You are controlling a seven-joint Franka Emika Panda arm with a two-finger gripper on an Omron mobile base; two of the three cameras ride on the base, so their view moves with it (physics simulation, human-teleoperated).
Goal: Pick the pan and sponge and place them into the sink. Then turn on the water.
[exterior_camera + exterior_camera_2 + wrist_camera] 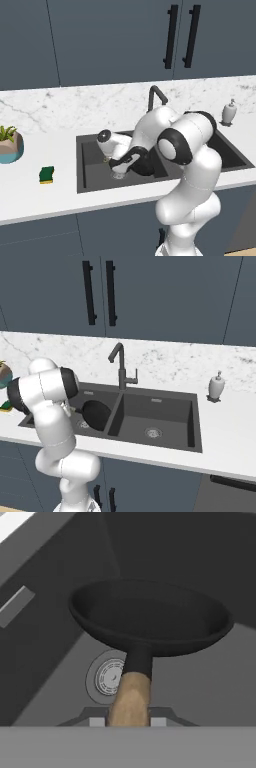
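We see the end effector (129, 722) down inside the left basin of the sink (90, 177), its two tips flanking the wooden handle of the pan (150, 617); jaws look narrow around that handle, but we can't tell if they grip it or have just let go. Pan's long axis runs straight away from the tips, bowl ahead, above the round drain (107, 678). We judge the pan about placed. The sponge (47, 174) sits on the counter (30, 195), well off to the left of the sink, so next reach goes that way. Faucet (120, 368) shows no water.
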